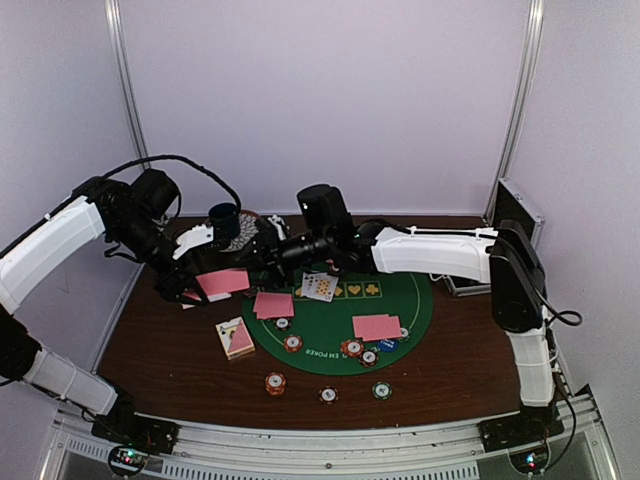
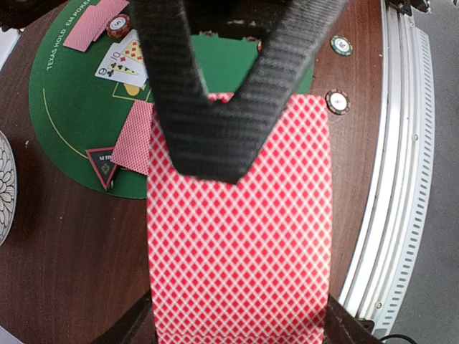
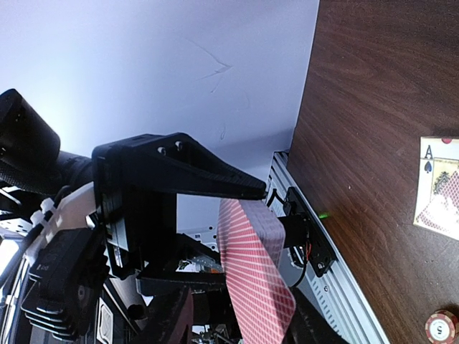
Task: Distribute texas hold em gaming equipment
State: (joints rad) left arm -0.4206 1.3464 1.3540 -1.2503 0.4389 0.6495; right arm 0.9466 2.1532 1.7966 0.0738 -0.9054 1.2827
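1. The left gripper pinches pink-backed playing cards above the brown wooden table's left side.
2. The right gripper hovers just beside them; its jaws are partly open, though I cannot tell whether they are moving.
3. Bare wood runs along the left edge.

The cards have red-and-white diamond-lattice backs. The mat is green, the table dark brown, and one chip is striped orange and white.

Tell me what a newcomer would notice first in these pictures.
Most striking is the stack of pink diamond-backed playing cards clamped in the left gripper, held above the left side of the dark brown wooden table. Next comes the round green felt poker mat at mid-table, with small round striped poker chips on and beside it.
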